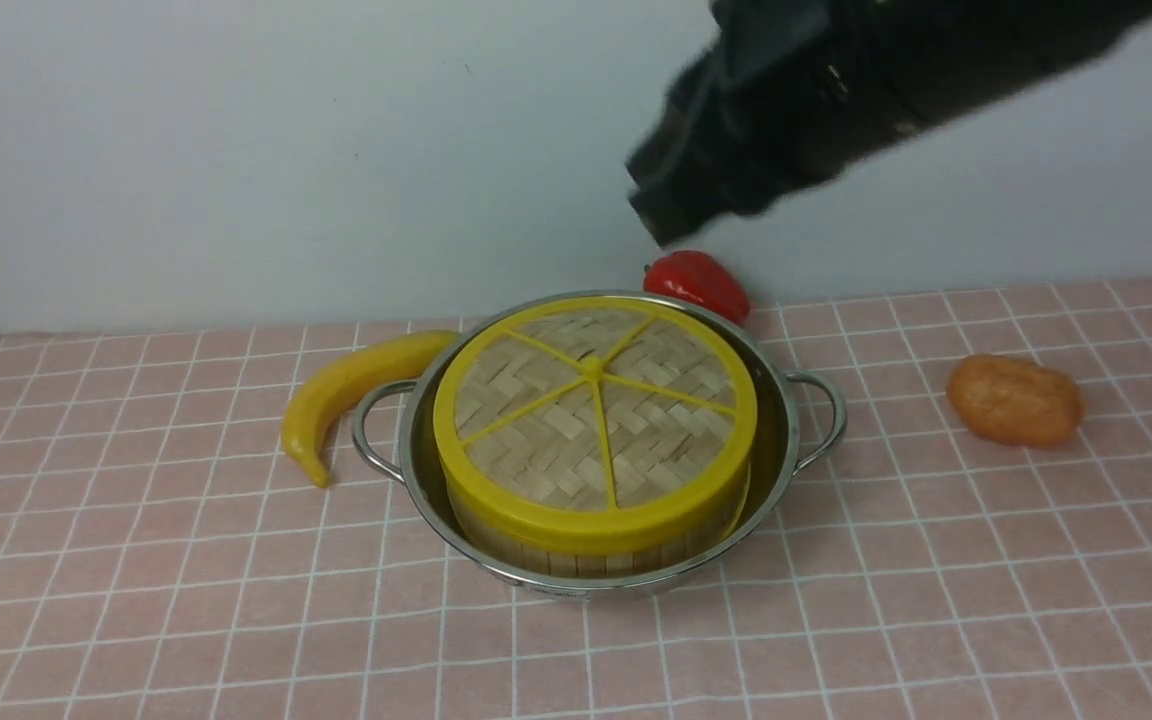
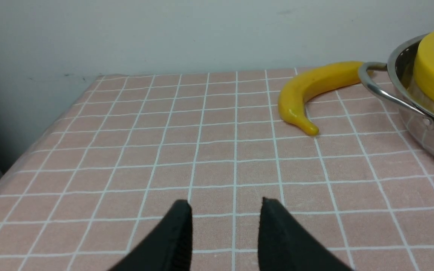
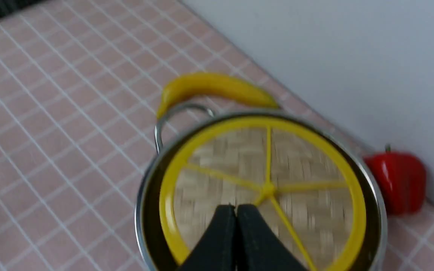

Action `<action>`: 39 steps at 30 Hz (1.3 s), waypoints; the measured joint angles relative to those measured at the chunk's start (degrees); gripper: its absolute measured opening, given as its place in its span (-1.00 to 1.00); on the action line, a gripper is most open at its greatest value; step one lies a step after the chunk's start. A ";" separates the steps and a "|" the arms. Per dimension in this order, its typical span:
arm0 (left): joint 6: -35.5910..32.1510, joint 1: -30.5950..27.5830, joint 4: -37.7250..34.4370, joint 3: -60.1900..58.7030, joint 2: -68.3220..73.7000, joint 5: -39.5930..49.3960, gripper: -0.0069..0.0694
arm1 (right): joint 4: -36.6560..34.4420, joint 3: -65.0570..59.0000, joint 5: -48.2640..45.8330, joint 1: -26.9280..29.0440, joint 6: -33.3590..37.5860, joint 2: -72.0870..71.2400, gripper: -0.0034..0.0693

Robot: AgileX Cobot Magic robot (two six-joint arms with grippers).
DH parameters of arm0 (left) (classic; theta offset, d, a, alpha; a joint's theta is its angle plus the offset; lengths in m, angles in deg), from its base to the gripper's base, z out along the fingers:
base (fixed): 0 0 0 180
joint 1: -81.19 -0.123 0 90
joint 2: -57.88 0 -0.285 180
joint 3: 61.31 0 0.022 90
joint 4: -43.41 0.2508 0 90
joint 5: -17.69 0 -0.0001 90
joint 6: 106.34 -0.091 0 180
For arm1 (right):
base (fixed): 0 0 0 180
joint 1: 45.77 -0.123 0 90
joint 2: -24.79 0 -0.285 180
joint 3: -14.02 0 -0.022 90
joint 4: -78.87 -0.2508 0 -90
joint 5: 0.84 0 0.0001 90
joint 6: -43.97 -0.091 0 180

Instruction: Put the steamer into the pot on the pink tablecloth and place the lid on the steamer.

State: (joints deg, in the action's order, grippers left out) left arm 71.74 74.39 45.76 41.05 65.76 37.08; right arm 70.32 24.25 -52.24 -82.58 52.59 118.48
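Note:
The steel pot [image 1: 786,440] stands on the pink tablecloth [image 1: 136,600]. The bamboo steamer [image 1: 576,555] sits inside it, and the woven lid [image 1: 591,420] with its yellow rim lies flat on the steamer. My right gripper [image 3: 236,207] is shut and empty, raised above the lid [image 3: 239,165]; in the front view it is a dark blur [image 1: 661,225] high above the pot's far side. My left gripper [image 2: 226,205] is open and empty, low over bare cloth, apart from the pot [image 2: 420,124]. It does not show in the front view.
A yellow banana [image 1: 351,385] lies against the pot's left handle. A red pepper [image 1: 698,282] stands behind the pot by the wall. An orange-brown potato [image 1: 1014,400] lies to the right. The cloth's left edge [image 2: 32,135] drops off near my left gripper.

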 joint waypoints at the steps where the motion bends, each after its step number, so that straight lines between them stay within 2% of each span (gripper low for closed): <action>1: 0.00 0.00 0.00 0.00 0.00 0.00 -0.18 | 0.89 -9.50 2.79 1.02 -1.20 -6.33 -0.84; 2: 0.00 0.00 0.00 0.00 0.00 0.00 -0.18 | 0.99 -11.92 3.69 1.38 -1.45 -8.00 -0.84; 5: 0.00 0.00 0.00 0.00 0.00 0.00 -0.18 | 1.31 -32.00 12.47 6.21 -3.61 -22.60 -0.81; 6: 0.00 0.00 0.00 0.00 0.00 0.00 -0.18 | 1.31 -35.28 14.32 7.34 -3.98 -26.06 -0.80; 9: 0.00 0.00 0.00 0.00 0.00 0.00 -0.18 | 1.47 -50.52 23.48 14.32 -4.43 -38.77 -0.78; 10: 0.00 0.00 0.00 0.00 0.00 0.00 -0.18 | 1.47 -52.20 24.70 14.78 -4.51 -40.43 -0.77; 12: 0.00 0.00 0.00 0.00 0.00 0.00 -0.18 | 1.42 -62.71 32.24 21.35 -4.82 -51.63 -0.76; 18: 0.00 0.00 0.00 0.00 0.00 0.00 -0.18 | 1.42 -77.26 37.73 28.23 -6.60 -71.21 -0.72; 23: 0.00 0.00 0.00 0.00 0.00 0.00 -0.18 | 1.42 -82.62 36.98 28.40 -7.39 -80.32 -0.67; 28: 0.00 0.00 0.00 0.00 0.00 0.00 -0.18 | 1.42 -85.84 31.61 28.40 -7.79 -85.25 -0.63; 39: 0.00 0.00 0.00 0.00 0.00 0.01 -0.18 | 1.42 -87.87 30.56 28.40 -8.00 -85.58 -0.54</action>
State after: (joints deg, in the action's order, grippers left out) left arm 71.74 74.39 45.76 41.05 65.76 37.10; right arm 71.73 -63.61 -21.67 -54.18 44.59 32.89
